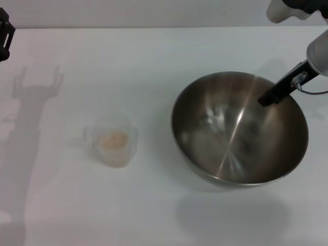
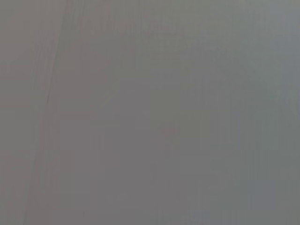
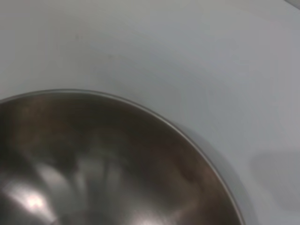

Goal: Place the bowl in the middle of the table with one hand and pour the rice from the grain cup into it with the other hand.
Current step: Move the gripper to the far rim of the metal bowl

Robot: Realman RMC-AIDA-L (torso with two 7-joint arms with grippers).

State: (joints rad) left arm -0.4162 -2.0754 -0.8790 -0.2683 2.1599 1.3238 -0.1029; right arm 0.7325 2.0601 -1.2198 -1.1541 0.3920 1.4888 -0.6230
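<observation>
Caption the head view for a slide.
Right gripper over steel bowl; grain cup of rice waits beside.

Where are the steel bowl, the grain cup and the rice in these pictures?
steel bowl (image 1: pixel 220 154): head view, inner wall near the bottom.
grain cup (image 1: pixel 129 137): head view, clear side wall.
rice (image 1: pixel 113 139): head view, middle of the heap.

The bowl (image 3: pixel 103 173) fills the lower left and lower middle of the frame, cut off by the bottom and left edges. Its thin rim arcs from the left edge down to the lower right. The inside is dark brushed metal with bright glints. The pale surface (image 3: pixel 197 56) covers the rest.
</observation>
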